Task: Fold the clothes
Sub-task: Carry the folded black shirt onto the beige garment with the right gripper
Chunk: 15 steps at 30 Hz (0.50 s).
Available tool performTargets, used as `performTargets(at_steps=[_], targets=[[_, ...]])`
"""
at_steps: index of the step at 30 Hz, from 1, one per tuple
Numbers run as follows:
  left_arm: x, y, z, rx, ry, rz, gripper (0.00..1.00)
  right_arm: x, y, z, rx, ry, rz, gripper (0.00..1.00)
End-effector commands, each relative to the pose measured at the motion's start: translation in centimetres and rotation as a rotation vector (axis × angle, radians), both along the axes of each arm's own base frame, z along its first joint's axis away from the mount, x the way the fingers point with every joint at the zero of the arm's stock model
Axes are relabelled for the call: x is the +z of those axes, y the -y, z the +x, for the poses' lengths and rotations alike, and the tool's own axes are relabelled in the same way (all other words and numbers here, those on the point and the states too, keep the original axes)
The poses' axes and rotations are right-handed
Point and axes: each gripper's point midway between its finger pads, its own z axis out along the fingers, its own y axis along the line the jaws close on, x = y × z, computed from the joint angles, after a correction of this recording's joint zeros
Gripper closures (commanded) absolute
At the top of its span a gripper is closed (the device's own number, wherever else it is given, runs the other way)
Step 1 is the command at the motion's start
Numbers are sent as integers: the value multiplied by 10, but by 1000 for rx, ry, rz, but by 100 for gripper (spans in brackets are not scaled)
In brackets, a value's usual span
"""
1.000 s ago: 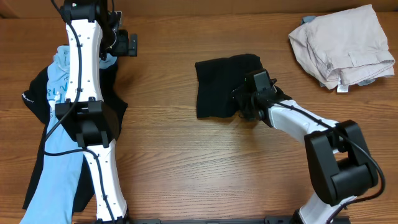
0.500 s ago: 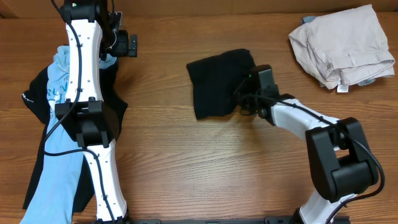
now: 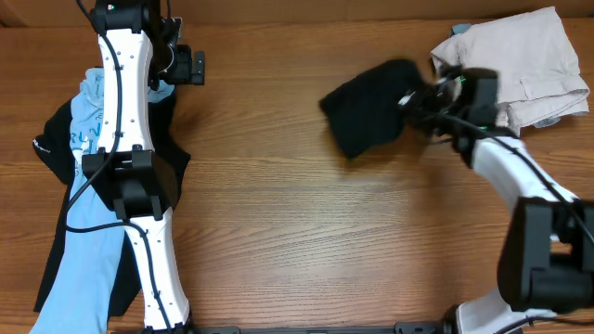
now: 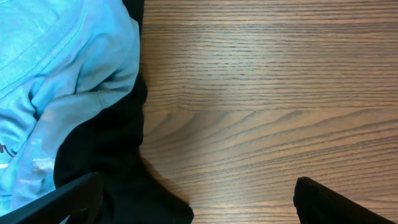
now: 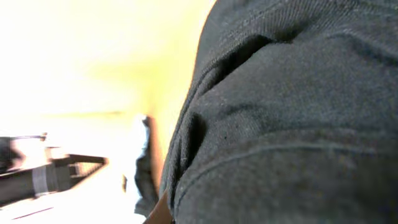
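Right pincer (image 3: 415, 100) grips black garment (image 3: 365, 116), seen overhead and by the right wrist.

Right gripper (image 3: 415, 100), jaws half open a second ago, now clamps the folded black garment (image 3: 367, 116). Garment shifts from mid-table (image 3: 306, 241) toward the far right, bunches up, and ends just beside the beige clothes pile (image 3: 520, 65).

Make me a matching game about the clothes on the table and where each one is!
Things:
1. small black cloth
2. beige pile
3. light blue tee

Places:
A. at the far right corner of the table
B. under the left arm, lying on a big black shirt
C. pinched in the shut right jaws

Pairs: 1-C, 2-A, 3-B
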Motion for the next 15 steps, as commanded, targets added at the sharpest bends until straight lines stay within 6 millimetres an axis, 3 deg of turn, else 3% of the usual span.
performTargets(at_steps=[1,6,10,15], targets=[[-1,-2,0,13,0,-6,0,91,6,2,93,229,47,96],[-1,-2,0,14,-1,-6,0,146,31,10,84,356,41,96],[-1,-2,0,14,-1,-6,0,179,59,18,39,455,-17,96],[-1,-2,0,14,0,-6,0,194,110,27,-94,509,-91,96]])
